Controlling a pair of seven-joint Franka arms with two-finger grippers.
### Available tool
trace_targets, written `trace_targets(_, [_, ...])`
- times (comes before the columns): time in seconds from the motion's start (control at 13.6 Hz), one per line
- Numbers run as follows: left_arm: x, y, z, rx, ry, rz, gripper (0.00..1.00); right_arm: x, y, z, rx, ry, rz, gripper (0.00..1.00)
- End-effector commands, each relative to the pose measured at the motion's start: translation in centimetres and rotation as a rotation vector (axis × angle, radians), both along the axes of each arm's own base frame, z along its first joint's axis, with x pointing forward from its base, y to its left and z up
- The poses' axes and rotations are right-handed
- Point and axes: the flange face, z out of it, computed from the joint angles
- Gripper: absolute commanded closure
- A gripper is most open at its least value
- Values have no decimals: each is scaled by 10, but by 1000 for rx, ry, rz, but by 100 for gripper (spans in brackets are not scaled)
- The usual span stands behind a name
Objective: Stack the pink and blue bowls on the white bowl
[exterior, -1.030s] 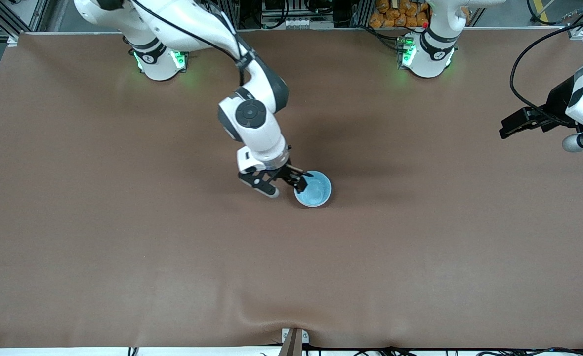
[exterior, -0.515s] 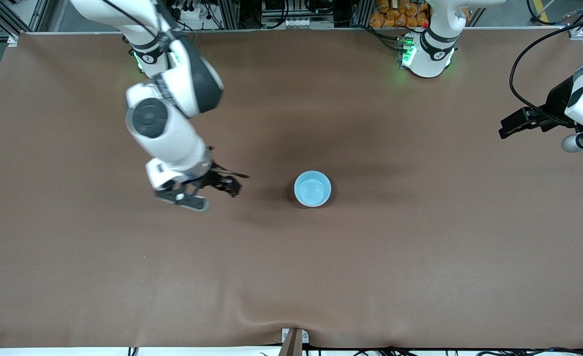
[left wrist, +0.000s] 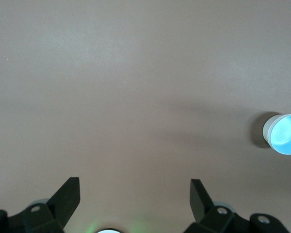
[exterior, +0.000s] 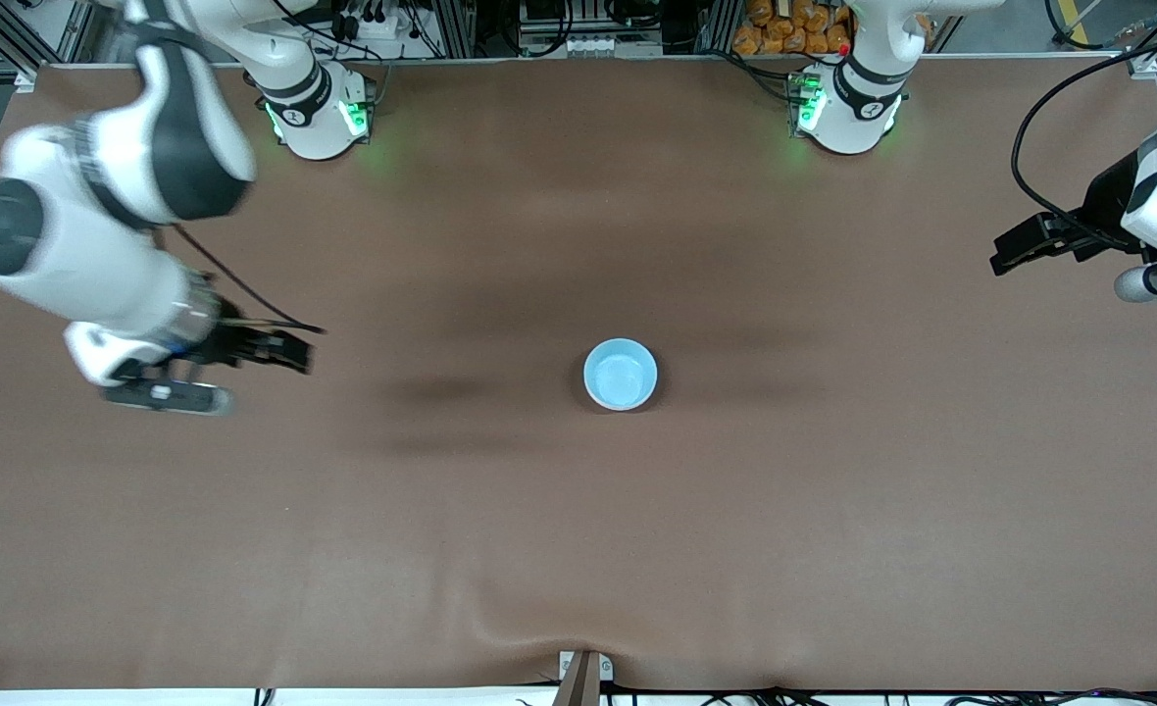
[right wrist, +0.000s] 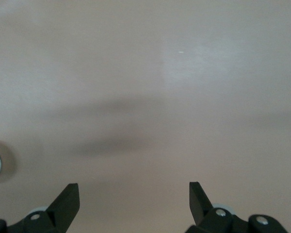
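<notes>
One stack (exterior: 621, 374) with blue on top sits mid-table; both grippers, right (exterior: 216, 368) and left (exterior: 1034, 245), hang released and empty since stacking looks finished

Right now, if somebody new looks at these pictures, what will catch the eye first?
First, the blue bowl, the top of a stack whose whitish outer wall shows in the left wrist view, alone near the middle of the brown table. Then the right gripper, open and empty, over the right arm's end of the table. The left gripper waits open over the left arm's end.
</notes>
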Motion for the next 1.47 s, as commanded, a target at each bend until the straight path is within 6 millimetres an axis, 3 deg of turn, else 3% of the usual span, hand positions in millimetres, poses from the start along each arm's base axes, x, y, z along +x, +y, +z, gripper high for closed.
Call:
trace_targets(0.0, [-5,0,7,-18,-5,-10,0,-22,-58,29,8,0,76,0])
trace_targets(0.22, [-6,0,6,-18,-2,-10,0,-45,-104,67,11,6,18,0])
trace_targets(0.52, [-6,0,6,-18,-2,-10,0,-62,-129,119,3,39,-7,0])
trace_targets(0.81, [-5,1,4,-18,1,-10,0,-72,-135,136,-3,48,92,0])
trace_targets(0.96, [-5,0,3,-18,4,-11,0,-79,-126,144,-5,48,111,0])
trace_targets(1.4, [-5,1,4,-18,1,-10,0,-86,-128,155,-26,66,97,0])
